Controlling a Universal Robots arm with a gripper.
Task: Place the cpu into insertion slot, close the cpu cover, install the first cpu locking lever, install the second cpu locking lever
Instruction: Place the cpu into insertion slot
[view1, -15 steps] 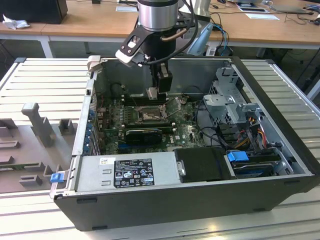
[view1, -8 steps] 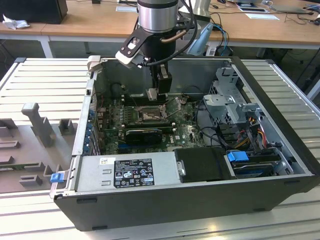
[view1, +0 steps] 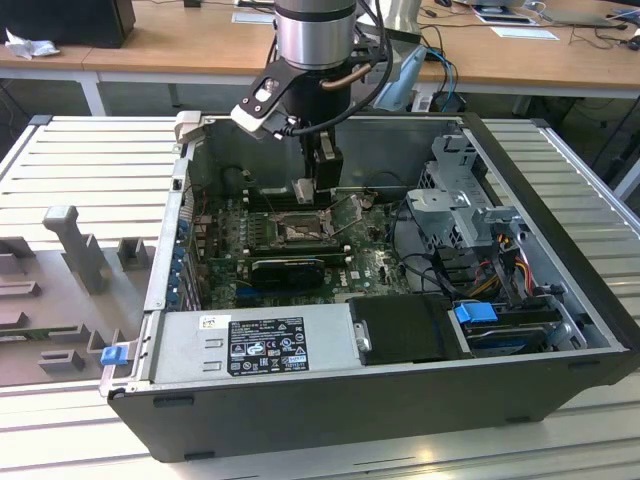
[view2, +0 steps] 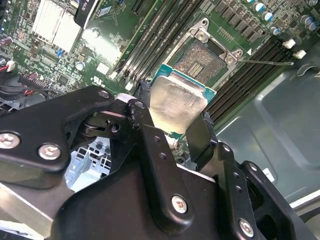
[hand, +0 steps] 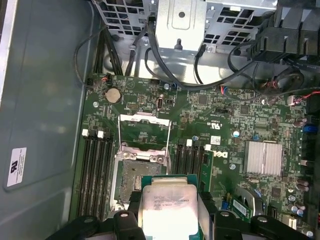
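The cpu (view2: 177, 102) is clamped by two opposite edges between the fingers (view2: 200, 135) of the gripper (hand: 169, 201), which is closed only as far as the chip's width. The chip is held flat, silver top up, above the green board (hand: 220, 115). Just beyond the fingertips the insertion slot (hand: 136, 177) is seen bare. Past it, the cpu cover (hand: 145, 131) is swung open.
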